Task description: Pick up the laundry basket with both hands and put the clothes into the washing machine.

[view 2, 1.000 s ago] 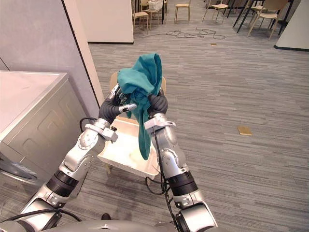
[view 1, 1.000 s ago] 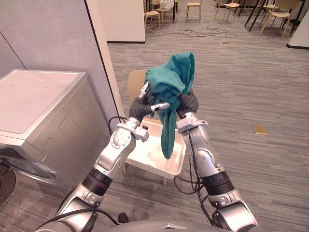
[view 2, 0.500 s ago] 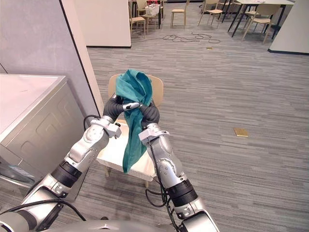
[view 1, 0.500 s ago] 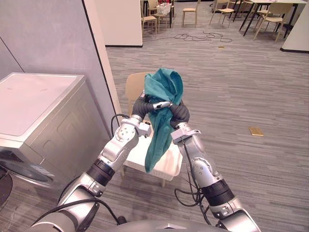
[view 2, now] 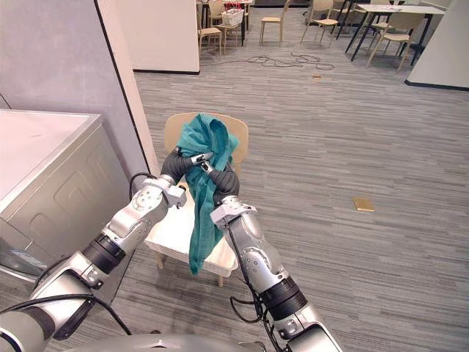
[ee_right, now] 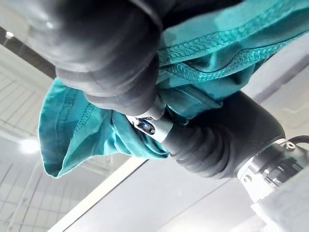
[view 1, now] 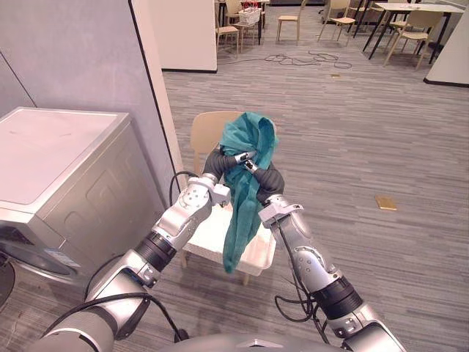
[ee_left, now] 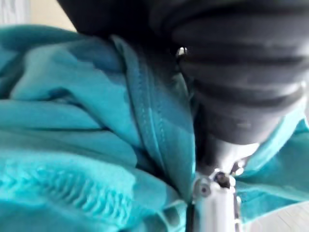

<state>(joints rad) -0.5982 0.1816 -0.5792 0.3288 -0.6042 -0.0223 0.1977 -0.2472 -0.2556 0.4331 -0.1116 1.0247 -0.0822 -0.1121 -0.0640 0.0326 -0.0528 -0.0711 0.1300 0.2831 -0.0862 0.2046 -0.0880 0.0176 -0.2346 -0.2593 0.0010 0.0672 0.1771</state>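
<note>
We see one teal garment (view 1: 249,143) bunched up between the two hands, above the far rim of the white laundry basket (view 2: 170,236), with a long tail hanging down across the basket. The left hand (view 1: 218,163) grips the bundle from the left, and the fingers that show are curled into the cloth. The right hand (view 1: 268,179) presses in from the right with its fingers hooked over the folds, so both hands have hold of the garment. Both wrist views show teal folds packed against the dark ribbed covers.

The basket sits on the seat of one pale wooden chair (view 1: 207,130), whose rounded back rises behind the garment. One washing machine (view 1: 66,158) with a flat white top stands well to the left against a grey partition wall (view 1: 73,51). The floor (view 1: 366,132) is grey and plank-patterned. One small tan piece (view 1: 386,202) lies on it to the right. At the far end of the room we see several more chairs and tables (view 1: 396,7), too crowded to count surely, and a loose cable (view 1: 308,57).
</note>
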